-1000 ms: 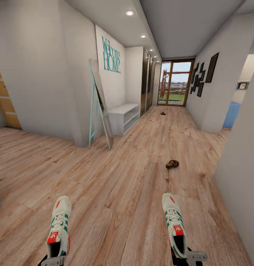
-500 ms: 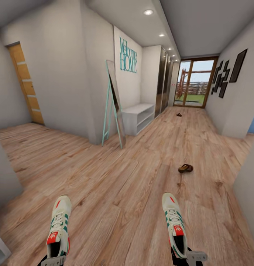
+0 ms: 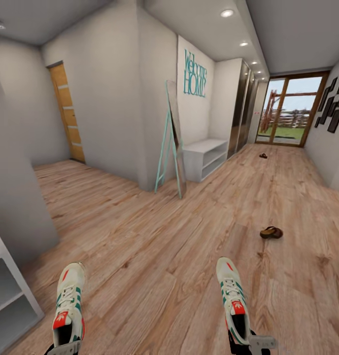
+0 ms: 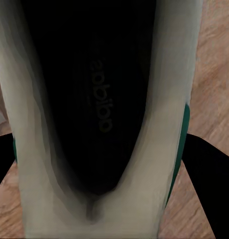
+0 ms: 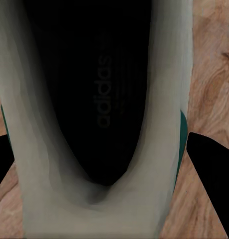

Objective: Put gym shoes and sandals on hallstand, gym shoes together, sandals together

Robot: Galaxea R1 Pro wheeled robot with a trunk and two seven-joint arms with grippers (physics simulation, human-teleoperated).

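Left gripper [image 3: 66, 348] holds one sneaker [image 3: 67, 308] by the heel; right gripper [image 3: 248, 344] holds the other sneaker [image 3: 233, 300]. Rack [image 3: 205, 157] stands close by on the left. Risk: a heel-only grip may slip in transit; the nearer sandal [image 3: 271, 232] lies off to the right, away from the rack and out of the path.

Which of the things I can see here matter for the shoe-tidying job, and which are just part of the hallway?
Part of the job:
- left gym shoe, held in the left gripper
- right gym shoe, held in the right gripper
- near sandal on the corridor floor
- far sandal
- hallstand

Just there:
- leaning mirror
- wall lettering
- wooden door
- glass door
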